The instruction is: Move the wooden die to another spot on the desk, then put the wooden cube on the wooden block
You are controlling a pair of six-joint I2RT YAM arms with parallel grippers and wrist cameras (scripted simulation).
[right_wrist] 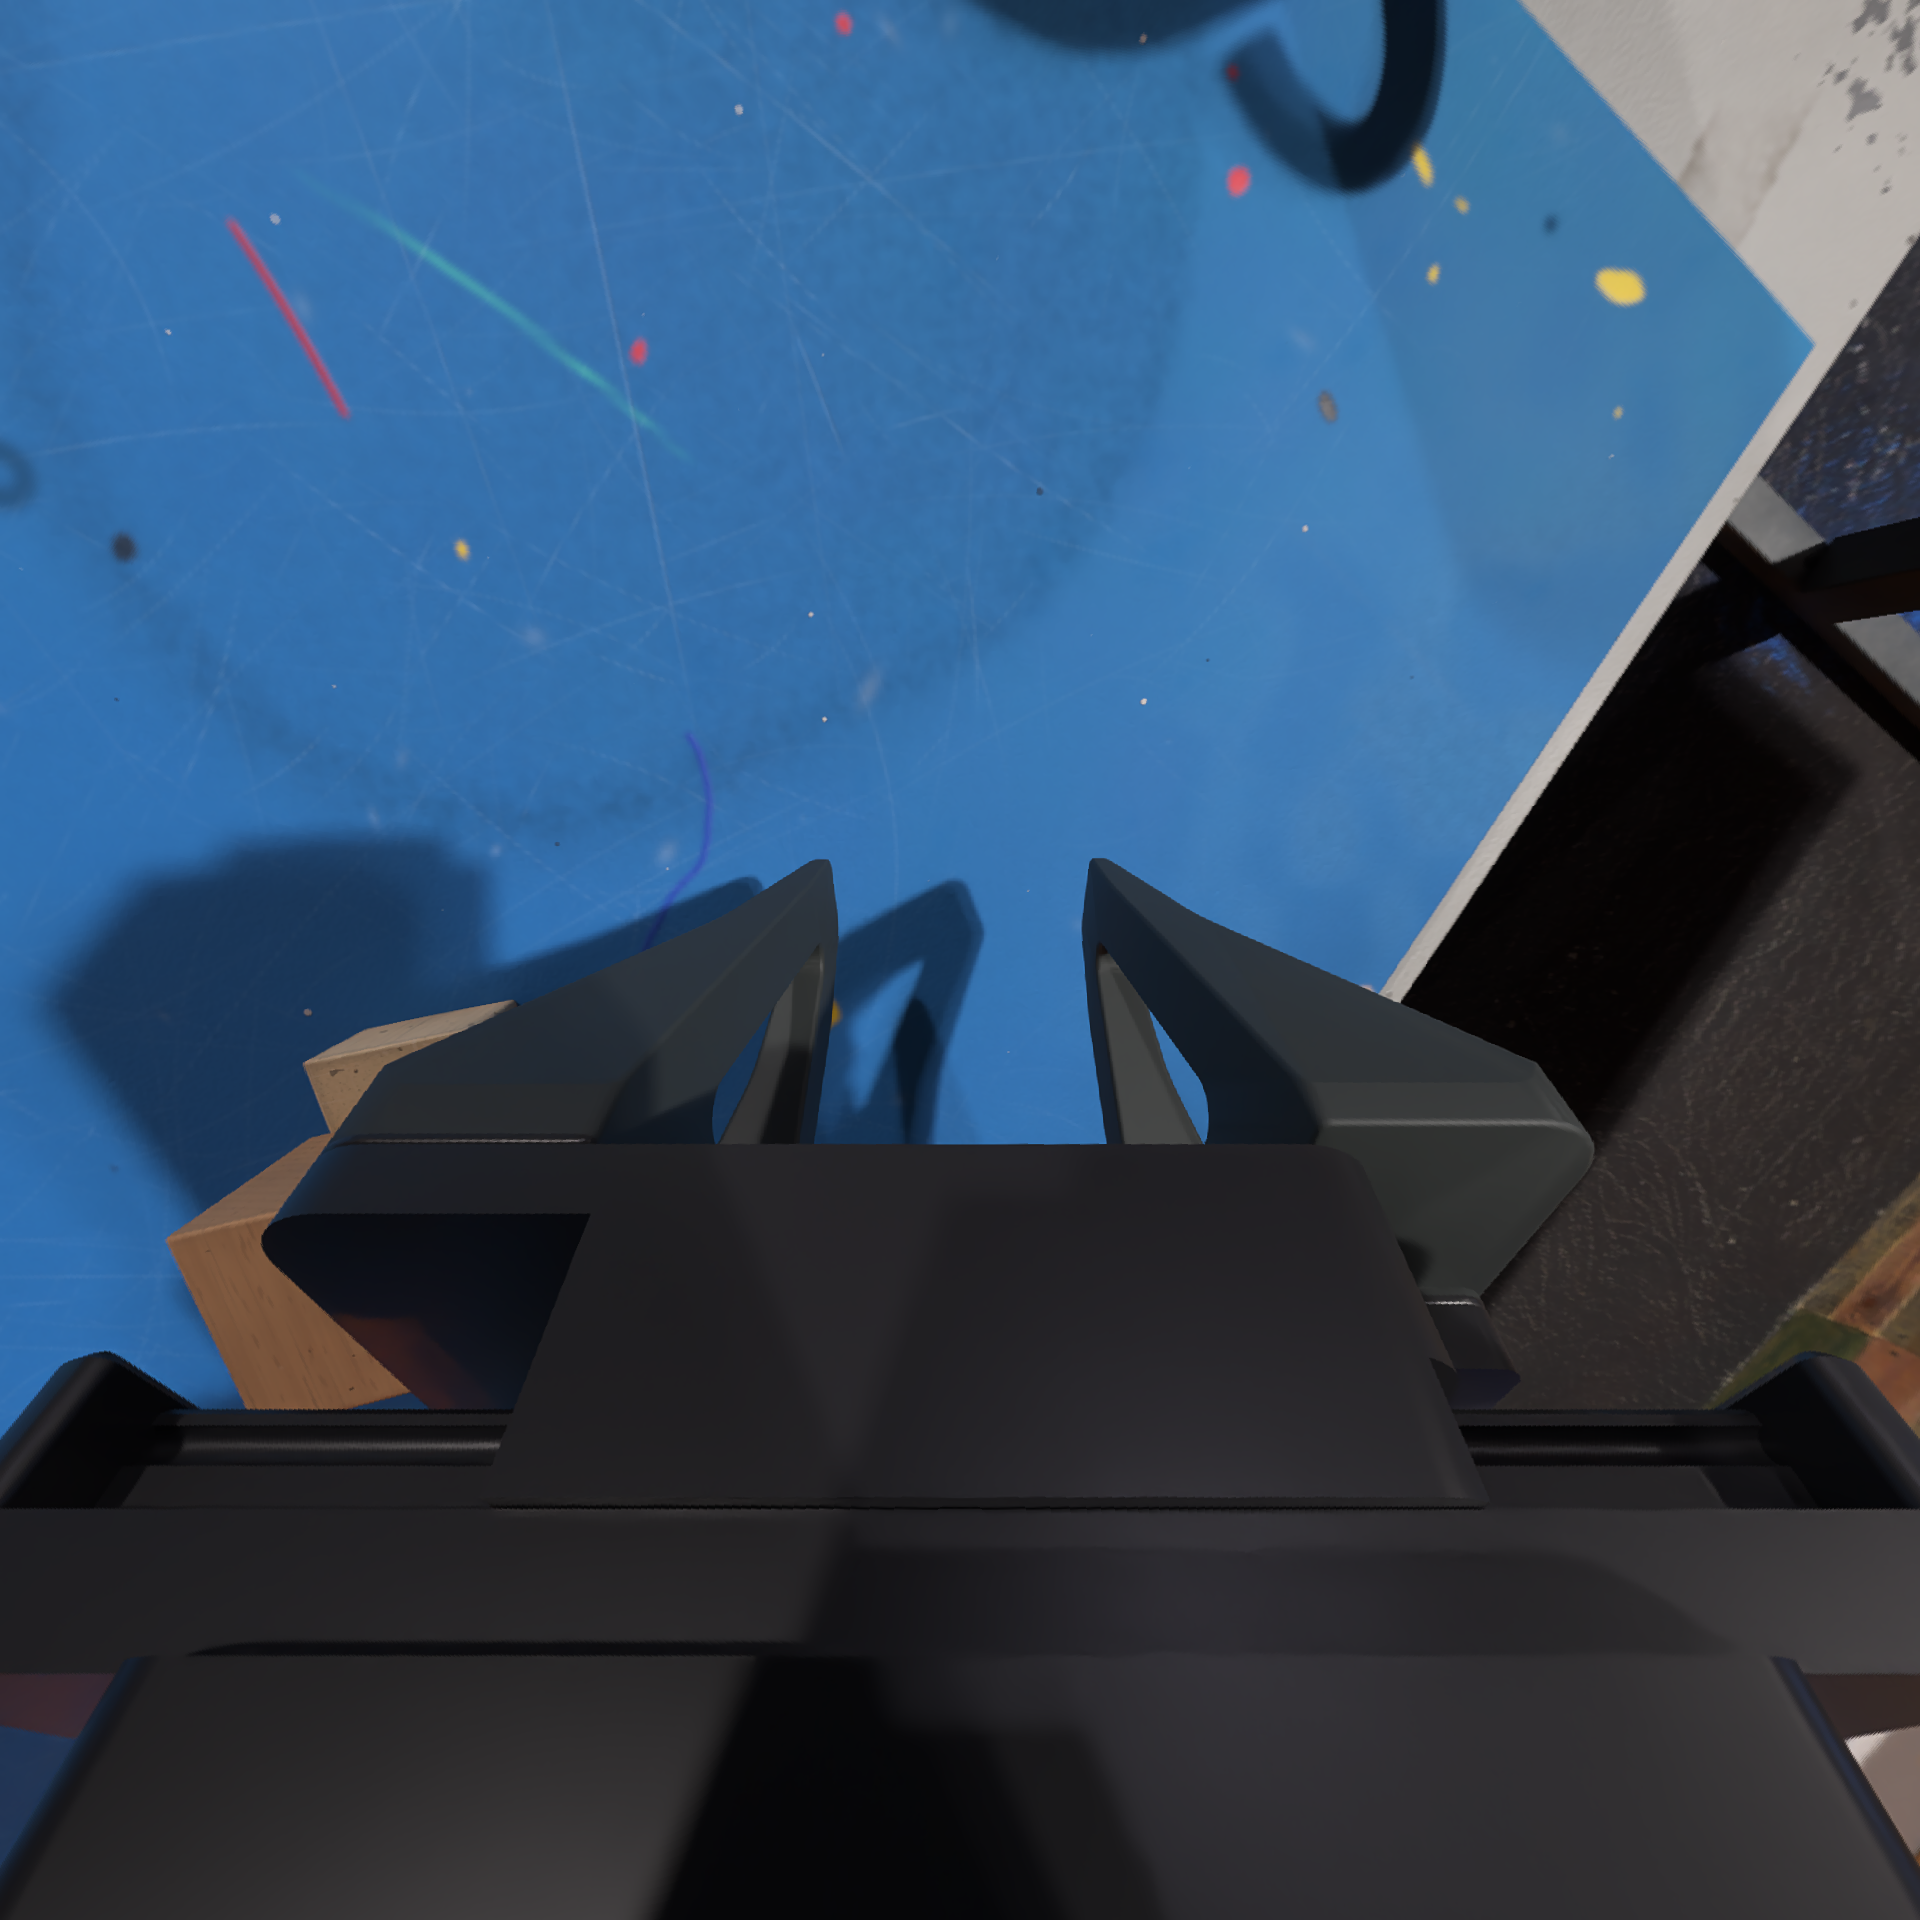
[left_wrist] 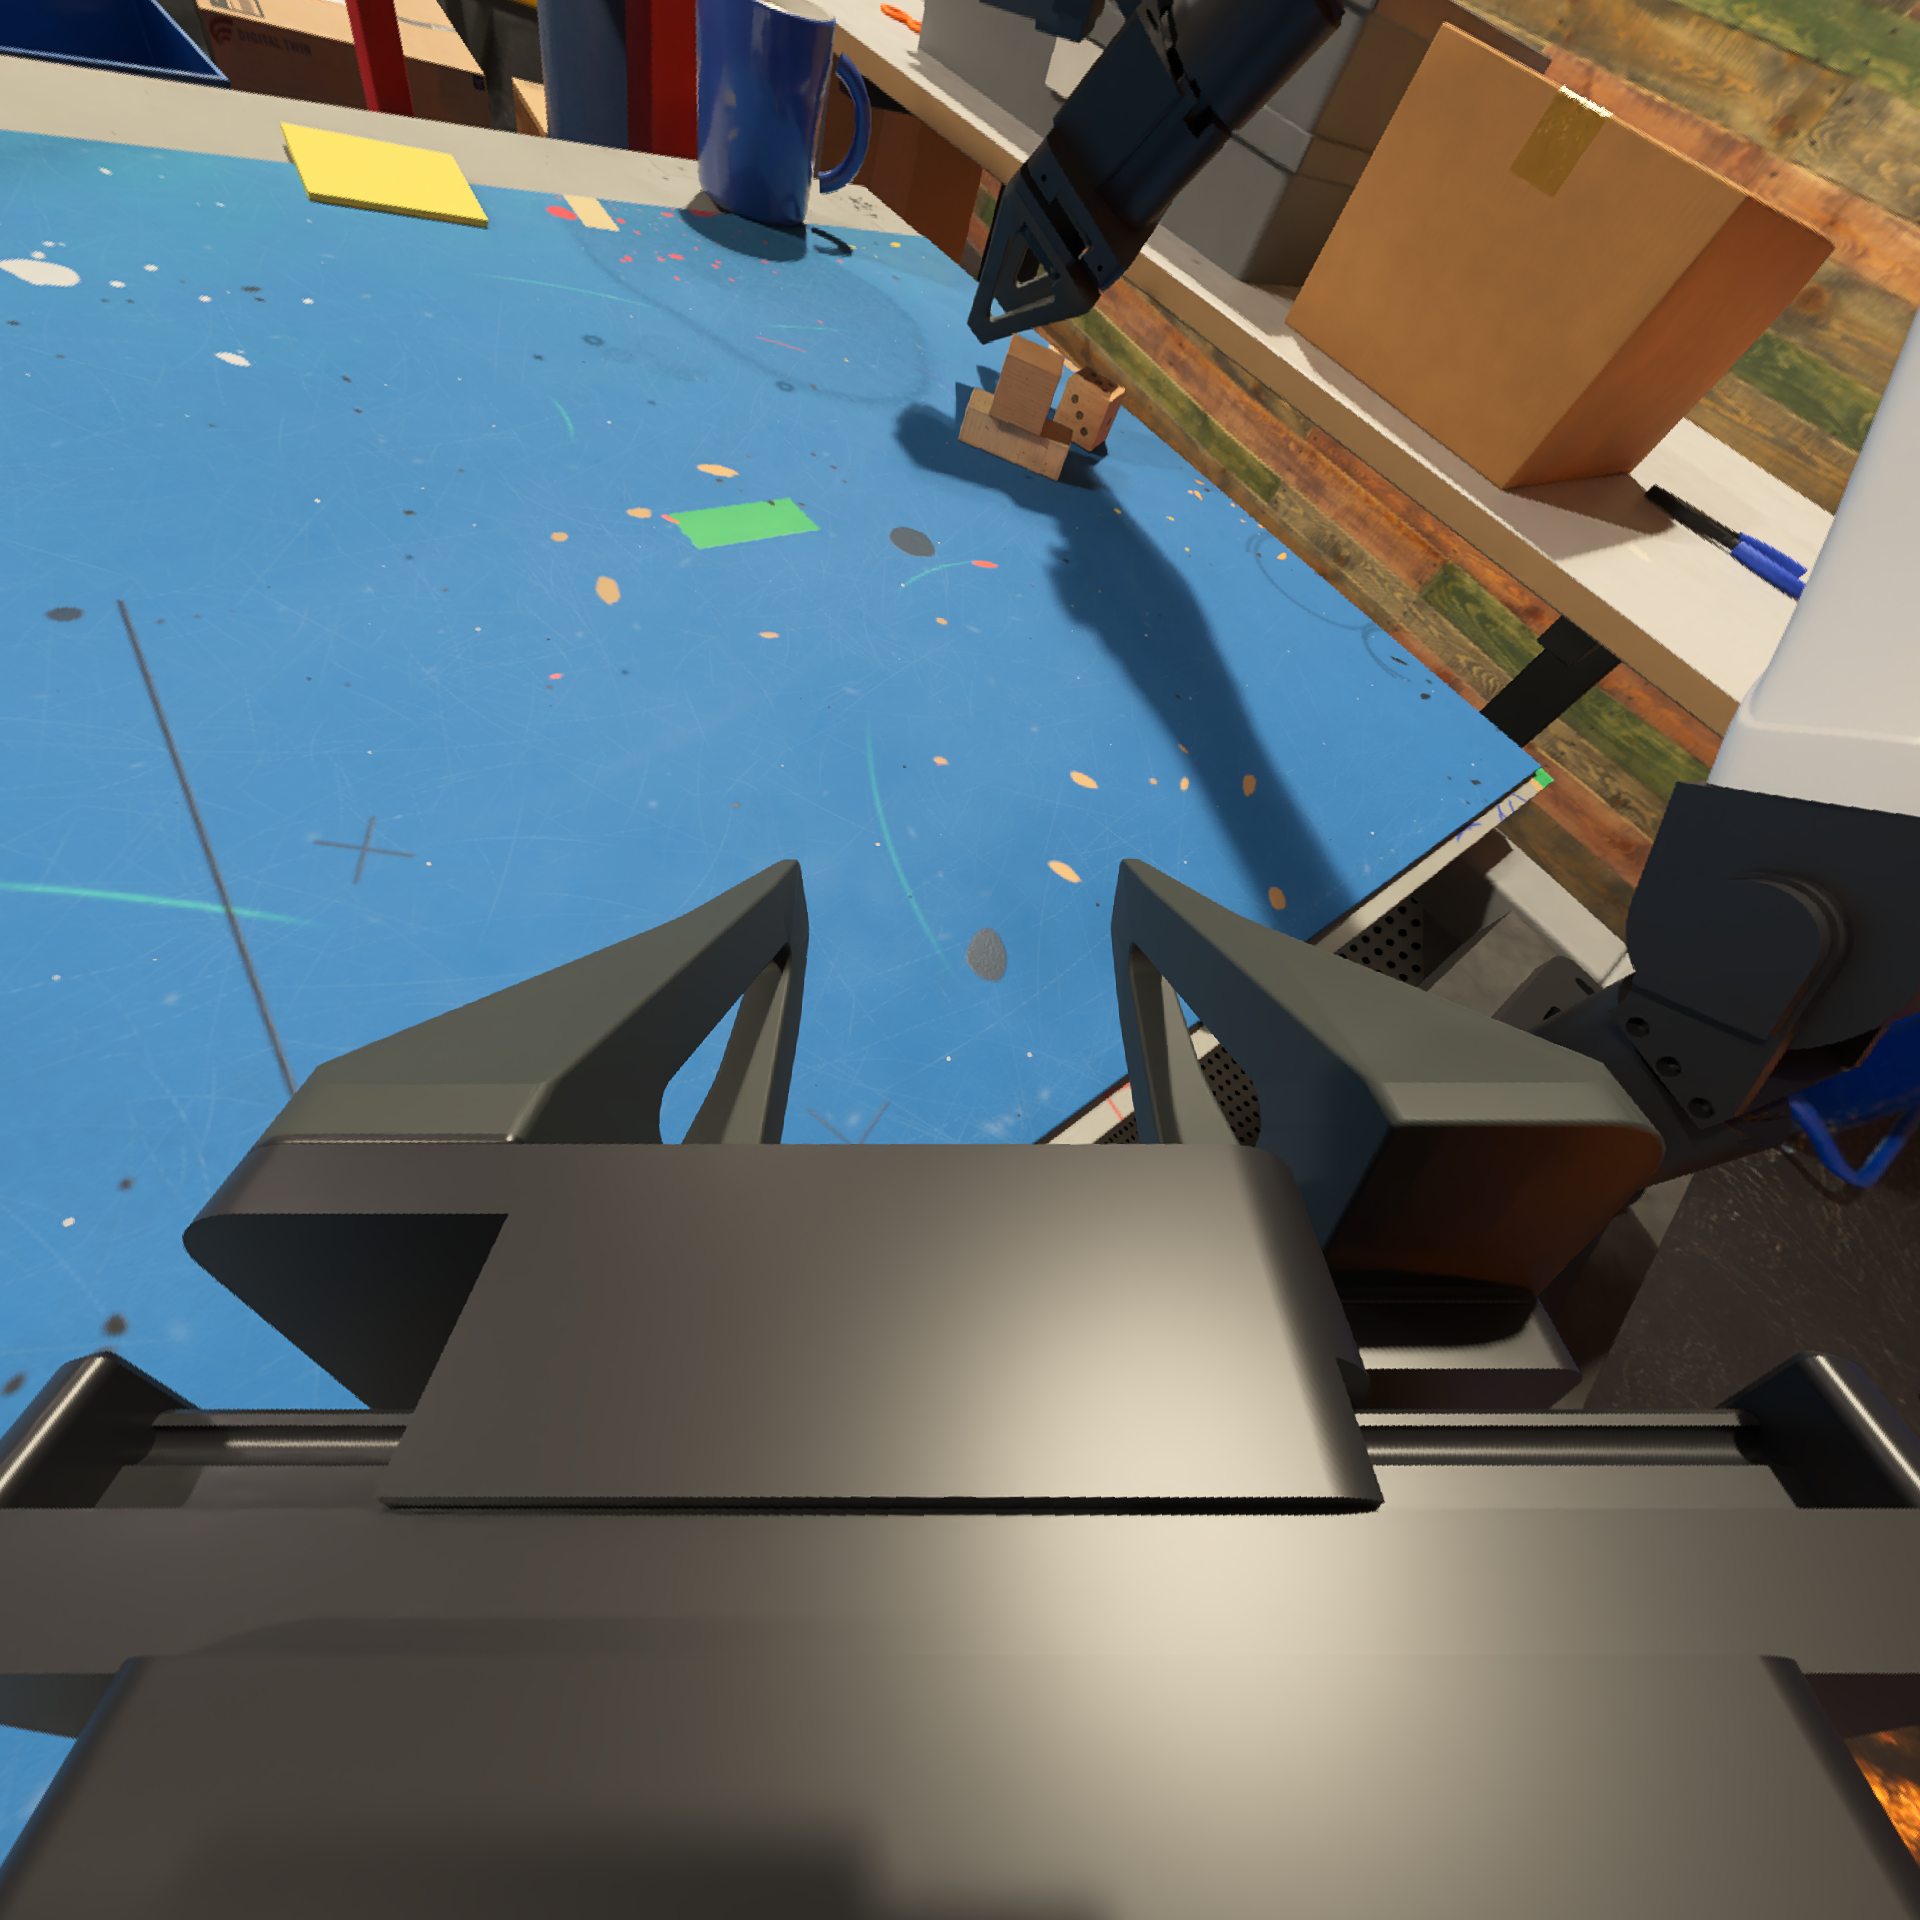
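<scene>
In the upper right of the left wrist view, the wooden cube (left_wrist: 1027, 387) sits on the wooden block (left_wrist: 1013, 441), the wooden die (left_wrist: 1087, 407) just beside them on the blue worktop (left_wrist: 416, 675); the right end effector (left_wrist: 1023, 312) hangs above, parted and empty, and the left end effector (left_wrist: 958, 883) is spread wide, also empty

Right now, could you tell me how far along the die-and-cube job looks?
Looks nearly done: the wooden cube sits on the wooden block, and the wooden die rests on the desk right beside them. In hand: nothing. The right gripper is open just above the stack; the left gripper is open and far off. Left: probably only pulling back.
</scene>
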